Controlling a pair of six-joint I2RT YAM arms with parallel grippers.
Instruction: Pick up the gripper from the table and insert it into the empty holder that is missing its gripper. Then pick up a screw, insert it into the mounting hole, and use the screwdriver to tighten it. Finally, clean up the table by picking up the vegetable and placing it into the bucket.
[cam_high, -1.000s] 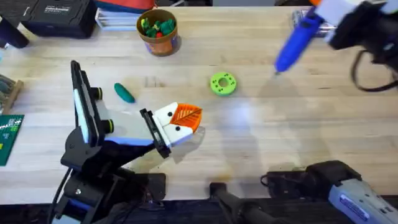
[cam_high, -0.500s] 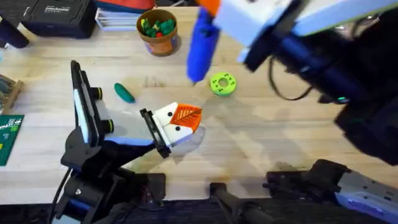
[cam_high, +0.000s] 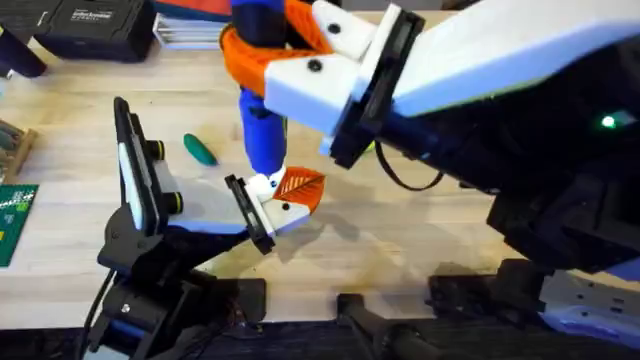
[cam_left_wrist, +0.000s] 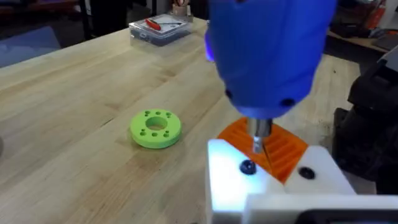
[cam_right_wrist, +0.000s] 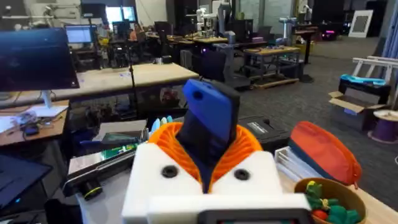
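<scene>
**Screwdriver lowered onto the mounting screw**

The right gripper (cam_high: 262, 50) pinches the screwdriver (cam_high: 262, 125) upright, tip down, so the bit can meet a screw (cam_left_wrist: 247, 167) in the holder (cam_high: 268, 198) directly beneath it. The orange gripper (cam_high: 303, 187) sits seated in that holder, just beside the tip. The left gripper is closed. The vegetable (cam_high: 200, 150) lies on the desk (cam_high: 420, 220), well apart, likely awaiting cleanup.

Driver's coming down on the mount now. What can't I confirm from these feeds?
- Overhead: the bucket is covered by the right end effector holding the screwdriver.
- Left wrist: whether the tip has seated in the screw on the holder is unclear.
- Overhead: the holder's screw holes are too small.
</scene>
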